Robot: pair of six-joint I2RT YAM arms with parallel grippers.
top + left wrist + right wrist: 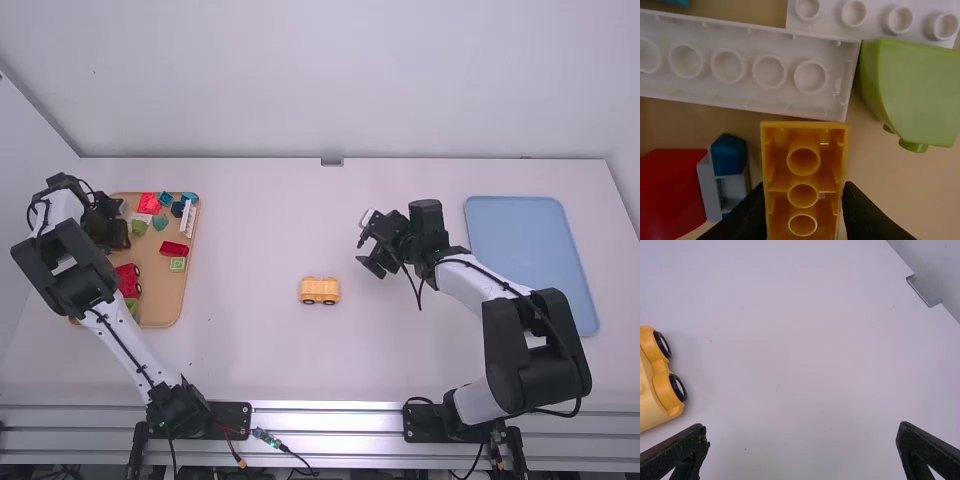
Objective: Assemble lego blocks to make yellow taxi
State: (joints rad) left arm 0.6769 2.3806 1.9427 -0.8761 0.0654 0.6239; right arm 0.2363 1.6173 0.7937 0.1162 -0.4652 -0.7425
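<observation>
We have our left gripper (118, 238) clamped on a yellow block (803, 185) over the tan tray (163, 308) – a long white brick (745, 95) just beside it. Our right gripper (367, 255) hangs open – the yellow wheeled base (320, 290) lies between both grippers.

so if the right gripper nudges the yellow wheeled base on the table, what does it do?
The yellow wheeled base would probably roll lengthwise, given its black wheels. A sideways push would more likely make it skid than tip, as it looks low. Its crisp moulded body suggests stiff plastic, so it shouldn't flex much.
</observation>
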